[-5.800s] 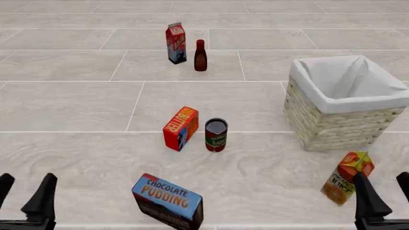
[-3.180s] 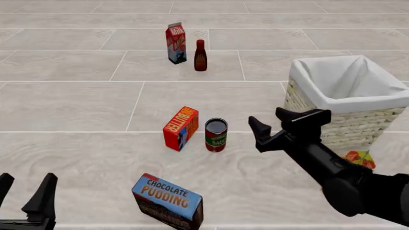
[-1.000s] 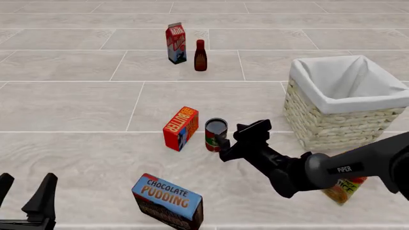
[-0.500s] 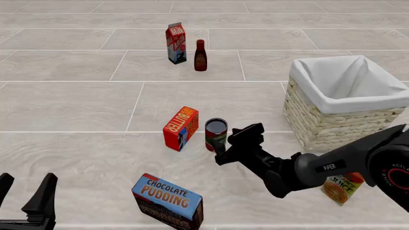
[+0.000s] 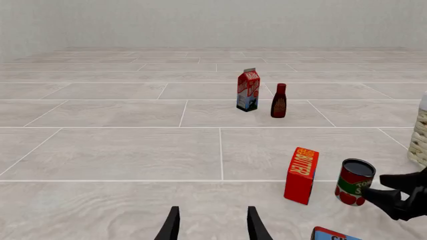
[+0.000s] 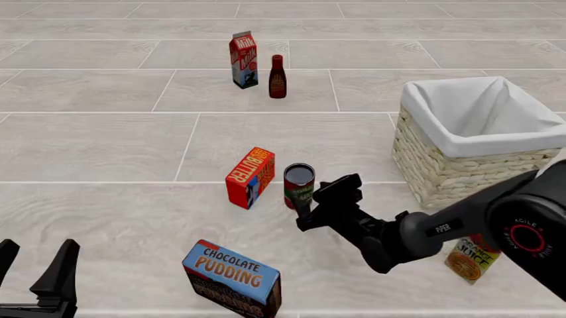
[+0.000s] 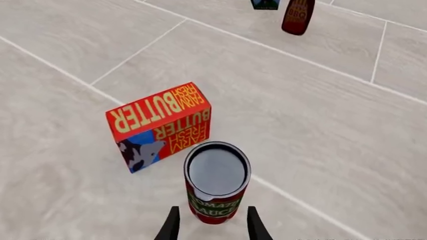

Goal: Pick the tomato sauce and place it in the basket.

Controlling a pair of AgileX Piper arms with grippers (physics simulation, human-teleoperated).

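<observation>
The tomato sauce (image 6: 299,186) stands upright on the tiled floor, a small red can with a dark top, just right of a butter box. My right gripper (image 6: 322,199) is open right beside the can, on its near right side. In the right wrist view the fingertips (image 7: 172,224) flank the base of the can (image 7: 216,186) without closing on it. The wicker basket (image 6: 460,175) with its white lining sits to the right, holding nothing I can see. My left gripper (image 6: 36,275) rests open at the near left, far from the can (image 5: 353,182).
A butter box (image 6: 250,177) stands just left of the can. A chocolate pudding box (image 6: 232,278) lies near the front. A milk carton (image 6: 244,59) and a dark bottle (image 6: 278,77) stand far back. An orange juice carton (image 6: 473,258) sits behind my right arm.
My right arm swung in from the near right corner to the can, and in the last half second crept slightly lower and closer to it. The left arm has not moved.
</observation>
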